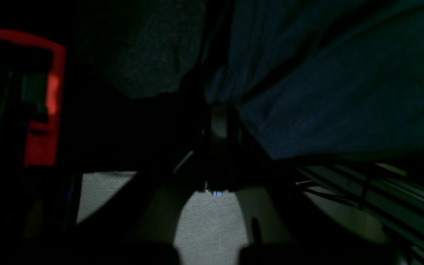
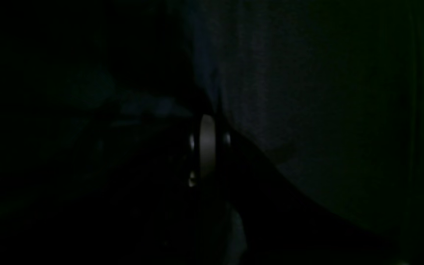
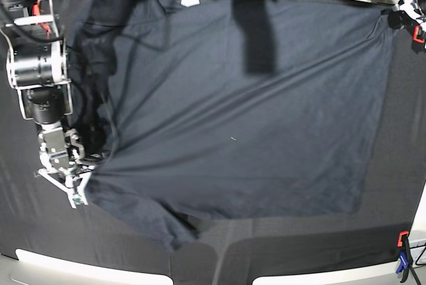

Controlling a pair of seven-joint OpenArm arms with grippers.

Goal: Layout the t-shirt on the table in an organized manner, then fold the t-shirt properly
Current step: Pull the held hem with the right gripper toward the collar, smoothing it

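With both pincers, right pincer (image 3: pixel 78 177) and left pincer (image 3: pixel 405 13), pinching the t-shirt (image 3: pixel 239 112), uneven pulling risks it slipping free and bunching on the counter (image 3: pixel 293 252).

the t-shirt (image 3: pixel 246 112) is a dark charcoal-grey short-sleeved shirt, spread wide and mostly flat across the black cloth tabletop (image 3: pixel 399 165). long diagonal creases run over its body. one corner reaches the far right edge near the clamps; the opposite side bunches and lifts near the left edge. a rumpled sleeve or corner hangs toward the near edge at lower left. a small pale patch shows at its far edge.
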